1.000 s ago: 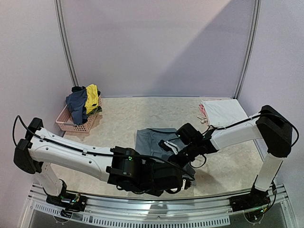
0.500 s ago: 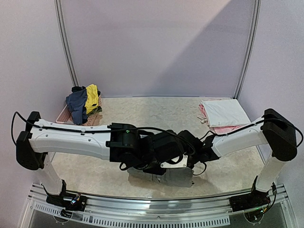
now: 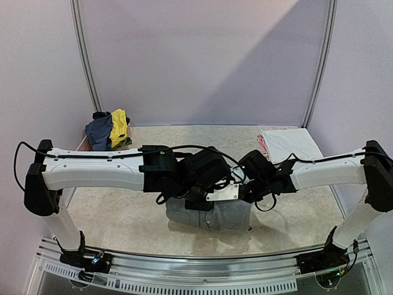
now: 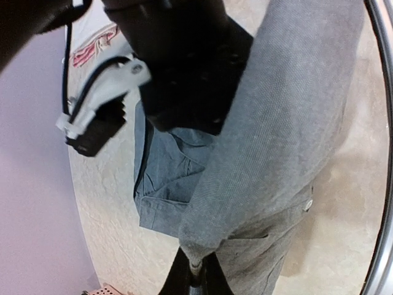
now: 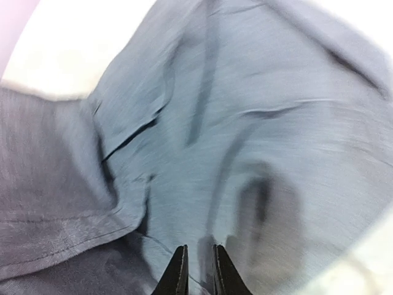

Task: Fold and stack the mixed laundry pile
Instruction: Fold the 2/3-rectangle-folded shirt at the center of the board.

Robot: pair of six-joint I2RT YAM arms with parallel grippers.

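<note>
Two arms meet over the one pair of trousers on the counter, hiding its far half from above; far left of the trousers lie one navy top and one yellow garment; far right, one white piece on one pink piece; the left pincer is clamped on a trouser edge; the right pincer hangs just over the trousers, jaws a slit apart, grip unclear.

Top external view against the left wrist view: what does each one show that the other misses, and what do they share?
Only the top view: the whole left arm and right arm, plus the navy top and yellow garment at the back left. Only the left wrist view: the left jaws pinching the cloth of the grey trousers. Both: the grey trousers partly lifted off the table.
</note>
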